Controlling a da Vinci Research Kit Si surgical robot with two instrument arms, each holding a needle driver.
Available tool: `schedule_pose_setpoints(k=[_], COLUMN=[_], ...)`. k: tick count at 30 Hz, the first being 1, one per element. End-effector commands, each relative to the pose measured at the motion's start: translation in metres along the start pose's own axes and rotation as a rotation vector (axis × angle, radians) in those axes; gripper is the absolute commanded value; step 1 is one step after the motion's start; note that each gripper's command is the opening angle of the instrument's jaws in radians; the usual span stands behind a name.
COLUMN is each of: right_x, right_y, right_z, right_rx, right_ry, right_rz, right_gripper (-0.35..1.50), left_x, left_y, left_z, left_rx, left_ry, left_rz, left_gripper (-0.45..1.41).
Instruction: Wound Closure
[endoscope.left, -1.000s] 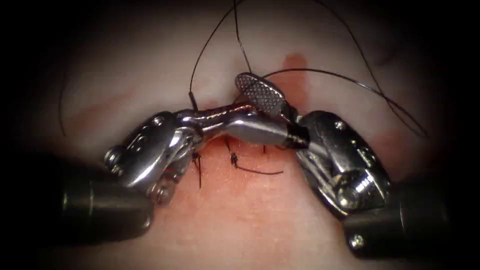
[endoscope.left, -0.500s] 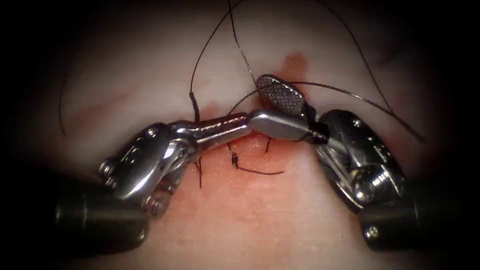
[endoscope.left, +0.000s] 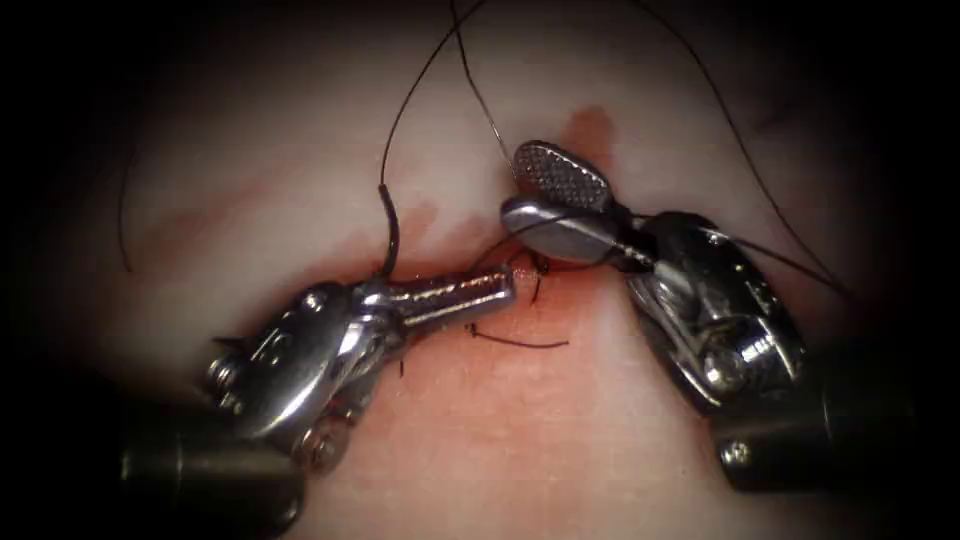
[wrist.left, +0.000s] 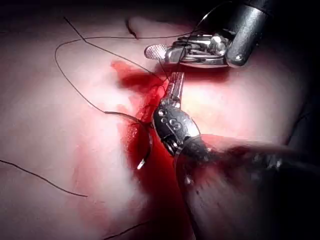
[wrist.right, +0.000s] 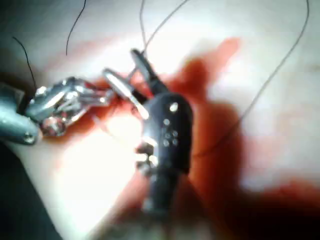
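over the middle of the tissue, by the cut, the two tools meet tip to tip. left gripper comes from the lower left edge of the tissue, jaws pressed together, tip right at a dark knot on the cut. a strand of thread runs just past that tip; cannot tell if it's pinched in the jaws. right gripper comes from the right edge with jaws spread apart, ridged inner face of the upper jaw showing, nothing clamped. thread passes behind the upper jaw and another strand crosses the lower jaw. needle is the thick dark curve just beside the left tool's wrist, running down behind it. left wrist view shows the needle curving along the red fluid with a bright tip, held by neither tool; cannot tell if it's in the tissue. cut thread end lies on the tissue just below the left gripper. red fluid stains the tissue above the right gripper too.
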Motion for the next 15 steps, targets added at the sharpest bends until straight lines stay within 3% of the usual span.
schedule_pose_setpoints(k=[1, 10, 15], right_x=[0.0001, 0.0007, 0.0005], right_y=[-0.0003, -0.0011, -0.0012], right_z=[0.0005, 0.0014, 0.0022], right_rx=[-0.031, -0.198, -0.217], right_ry=[-0.052, -0.191, -0.219], right_rz=[-0.023, -0.165, -0.195], right_gripper=[0.93, 1.01, 1.01], left_x=[-0.0009, -0.0012, -0.0011], left_y=[-0.0001, -0.0002, -0.0003], left_z=[0.0004, 0.0006, 0.0006], left_rx=[-0.005, -0.006, -0.006], left_ry=[-0.003, -0.01, -0.013], left_rz=[-0.003, -0.001, -0.002], left_gripper=[-0.45, -0.45, -0.45])
